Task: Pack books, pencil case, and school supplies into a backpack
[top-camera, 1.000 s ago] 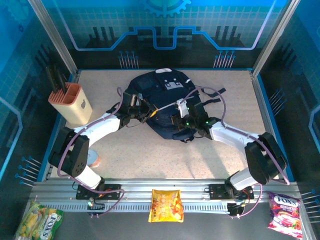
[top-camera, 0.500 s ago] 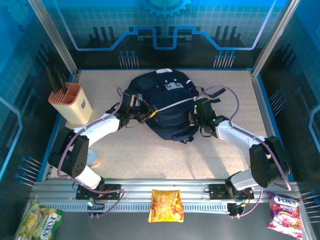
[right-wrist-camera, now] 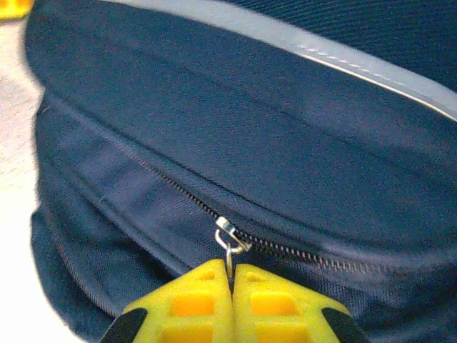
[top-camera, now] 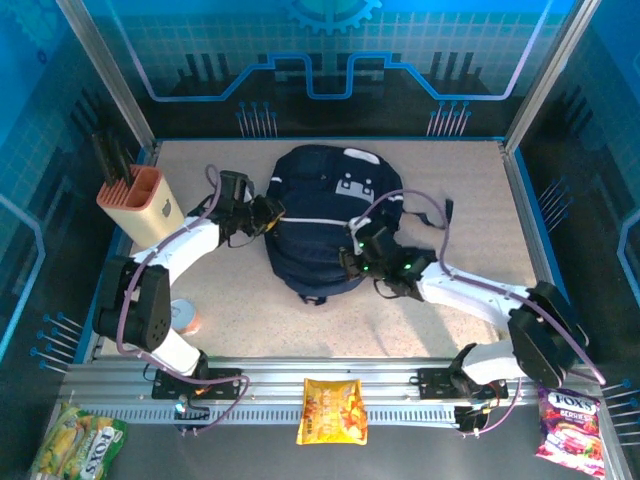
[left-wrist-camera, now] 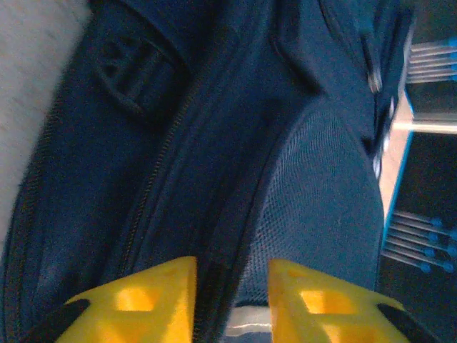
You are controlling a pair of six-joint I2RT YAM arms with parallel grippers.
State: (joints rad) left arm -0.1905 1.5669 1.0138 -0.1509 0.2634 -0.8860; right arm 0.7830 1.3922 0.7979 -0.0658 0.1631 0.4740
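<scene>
From above, the backpack (top-camera: 320, 200) lies flat in the middle of the table (top-camera: 450, 170). The left gripper (top-camera: 268, 213) is at the bag's left edge. The right gripper (top-camera: 352, 262) is at its near right edge. So the bag sits between the two, with one gripper on each side.

From the left wrist, the left gripper (left-wrist-camera: 230, 304) has its yellow fingers (left-wrist-camera: 136, 300) a little apart, with a thick bit of the bag between them. It looks like it is pinching the bag to hold it. The rest of the bag stretches straight ahead, away from the fingertips.

From the right wrist, the right gripper (right-wrist-camera: 232, 286) has its fingers pressed tight together on the small metal zip pull (right-wrist-camera: 230, 239), which pokes out just past the tips. The zip (right-wrist-camera: 143, 179) runs sideways in front of this gripper, coming down from the far left to the pull, then going off to the right. I think the next pull has to go sideways along that line, not straight back. This is the arm that has the pull. I cannot tell which way shuts the zip.
</scene>
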